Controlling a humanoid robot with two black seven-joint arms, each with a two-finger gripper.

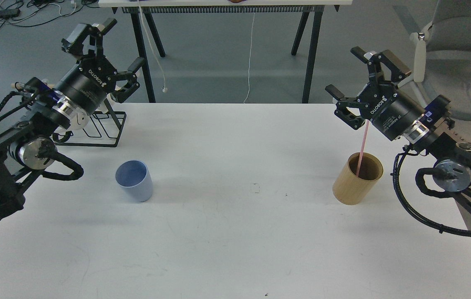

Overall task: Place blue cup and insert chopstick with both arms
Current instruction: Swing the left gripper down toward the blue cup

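A blue cup [134,181] stands upright on the white table [235,232], left of centre. A wooden cylinder holder [357,179] stands at the right with a pink chopstick [362,147] leaning in it. The chopstick's top end runs up behind my right gripper. My left gripper [108,50] is open and empty, raised above the table's far left edge, well behind the cup. My right gripper [353,70] is open and empty, raised above and behind the wooden holder.
A black wire rack [101,129] with a white object in it stands at the table's far left, under my left arm. Behind the table are black trestle legs [310,54] and a hanging white cable [250,54]. A grey chair [459,54] is at the far right.
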